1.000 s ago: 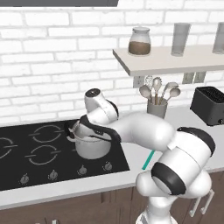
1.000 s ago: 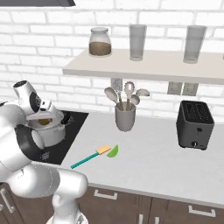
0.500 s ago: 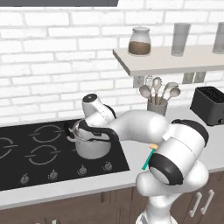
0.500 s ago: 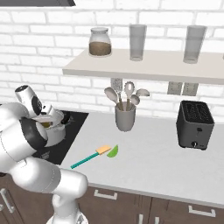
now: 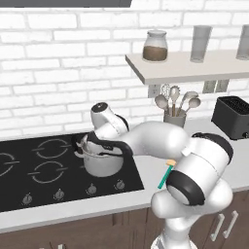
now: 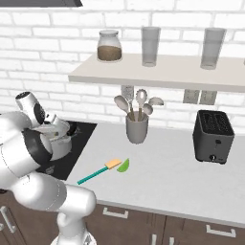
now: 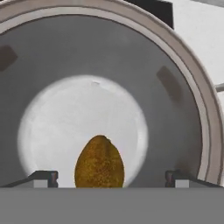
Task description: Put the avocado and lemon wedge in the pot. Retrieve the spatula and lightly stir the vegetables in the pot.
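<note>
Avocado [image 7: 99, 162] lies on the floor of the pot [image 7: 192, 78], with the jaws spread apart above it. Lemon wedge [image 6: 123, 165] and spatula [image 6: 99, 172] remain on the bench [image 6: 167, 182]; transfer and stirring are outstanding.

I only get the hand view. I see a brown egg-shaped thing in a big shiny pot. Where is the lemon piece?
Observer: The lemon wedge lies on the counter, outside the pot, off to its right.
Operator: Is the stirring thing near it?
Observer: Yes. The spatula lies right beside it, with its yellow head next to the wedge.
Operator: What else is on that counter?
Observer: A grey cup of utensils and a black toaster stand back by the wall.
</note>
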